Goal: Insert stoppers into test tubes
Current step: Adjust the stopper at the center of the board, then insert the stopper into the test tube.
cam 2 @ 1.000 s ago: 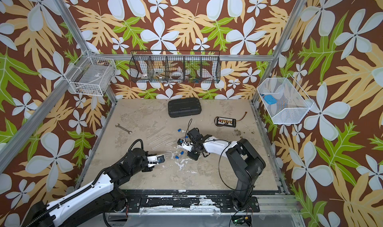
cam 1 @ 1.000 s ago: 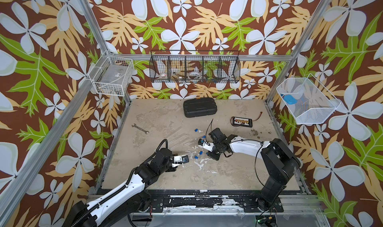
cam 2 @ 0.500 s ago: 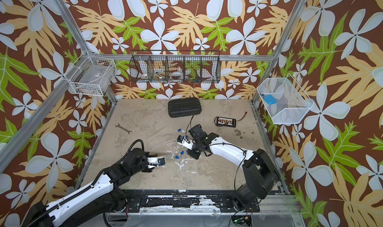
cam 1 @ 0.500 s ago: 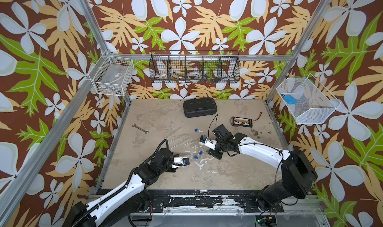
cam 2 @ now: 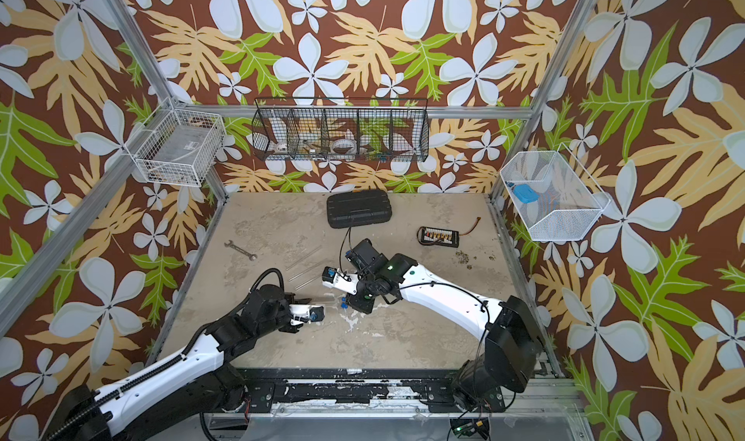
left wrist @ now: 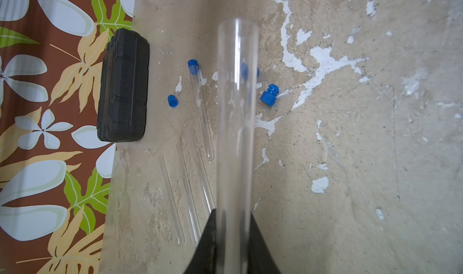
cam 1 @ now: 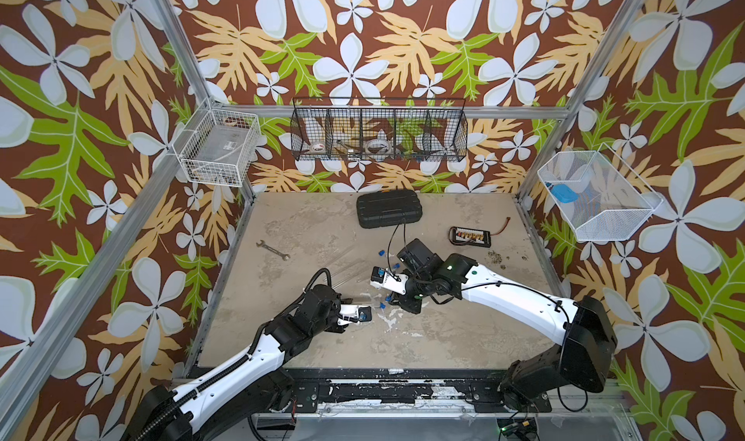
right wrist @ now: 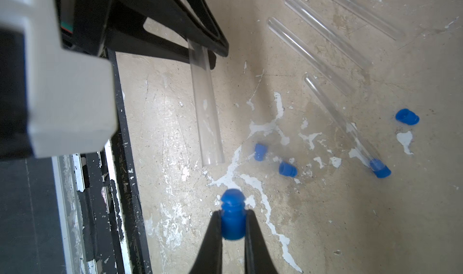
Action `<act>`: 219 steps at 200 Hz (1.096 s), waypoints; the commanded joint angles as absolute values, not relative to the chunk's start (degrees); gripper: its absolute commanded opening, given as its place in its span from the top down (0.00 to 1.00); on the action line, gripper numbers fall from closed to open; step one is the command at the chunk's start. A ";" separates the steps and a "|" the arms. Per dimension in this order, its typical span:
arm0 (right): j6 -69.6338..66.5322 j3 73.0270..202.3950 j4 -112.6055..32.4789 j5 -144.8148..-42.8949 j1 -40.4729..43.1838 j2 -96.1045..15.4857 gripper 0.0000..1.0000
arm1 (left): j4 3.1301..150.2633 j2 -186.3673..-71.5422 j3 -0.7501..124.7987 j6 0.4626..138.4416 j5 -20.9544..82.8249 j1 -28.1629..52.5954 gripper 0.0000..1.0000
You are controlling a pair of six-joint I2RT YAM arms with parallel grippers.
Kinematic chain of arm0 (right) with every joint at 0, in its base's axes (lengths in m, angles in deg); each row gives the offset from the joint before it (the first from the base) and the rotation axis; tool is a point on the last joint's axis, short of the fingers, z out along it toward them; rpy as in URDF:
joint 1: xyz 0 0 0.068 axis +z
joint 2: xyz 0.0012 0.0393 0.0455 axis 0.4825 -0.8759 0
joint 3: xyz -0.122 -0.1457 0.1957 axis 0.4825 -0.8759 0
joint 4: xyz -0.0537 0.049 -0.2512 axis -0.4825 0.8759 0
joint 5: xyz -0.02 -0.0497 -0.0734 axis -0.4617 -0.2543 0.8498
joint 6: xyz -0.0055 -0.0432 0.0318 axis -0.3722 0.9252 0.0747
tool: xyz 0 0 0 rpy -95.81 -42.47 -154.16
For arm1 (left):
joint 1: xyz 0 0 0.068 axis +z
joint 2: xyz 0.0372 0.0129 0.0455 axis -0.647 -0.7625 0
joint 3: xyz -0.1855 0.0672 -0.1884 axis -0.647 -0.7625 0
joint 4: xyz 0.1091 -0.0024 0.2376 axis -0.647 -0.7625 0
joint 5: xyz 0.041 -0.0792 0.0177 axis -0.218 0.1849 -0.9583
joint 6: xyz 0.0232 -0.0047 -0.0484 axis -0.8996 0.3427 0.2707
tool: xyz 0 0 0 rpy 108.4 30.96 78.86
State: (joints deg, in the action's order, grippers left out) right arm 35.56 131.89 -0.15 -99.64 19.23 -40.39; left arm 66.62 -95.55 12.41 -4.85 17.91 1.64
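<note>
Stopper (right wrist: 232,222), bright blue, pinched between the 2 black fingers of the right end effector (right wrist: 233,214), clenched on its lower half, ribbed rounded end poking out past the tips. Left end effector (left wrist: 231,217) clenched on a clear test tube (left wrist: 236,110), gripped near 1 end, the rest jutting straight forward. Open mouth of that tube near the pinched plug in the right wrist view, with a plain gap between them. Cannot tell whether the tube's far end touches the desk (cam 1: 302,225). Both end effectors just below the centre of the frame in both top views, reaching toward each other. On the desk, 3 loose stoppers (right wrist: 287,169): 2 just beside each other, the 3rd well apart. Between them and that 3rd, 1 capped tube (right wrist: 343,123) lying flat with a blue plug (right wrist: 380,171) seated in its mouth. Also 3 bare tubes (cam 2: 303,259) lying roughly parallel, left of and below frame centre in a top view. Black case (cam 1: 389,208) mid-frame above the arms; wrench (cam 1: 273,250) left of centre; small black board (cam 1: 469,234) right of centre.
</note>
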 commanded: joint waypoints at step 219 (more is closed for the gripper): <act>35.23 135.61 0.56 -101.03 21.94 -44.74 0.89 | 67.99 -95.54 13.61 -2.29 20.41 1.73 1.00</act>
State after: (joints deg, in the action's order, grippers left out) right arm 34.42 134.69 0.33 -100.27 21.48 -44.20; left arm 66.54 -95.70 12.75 -2.66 18.74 1.64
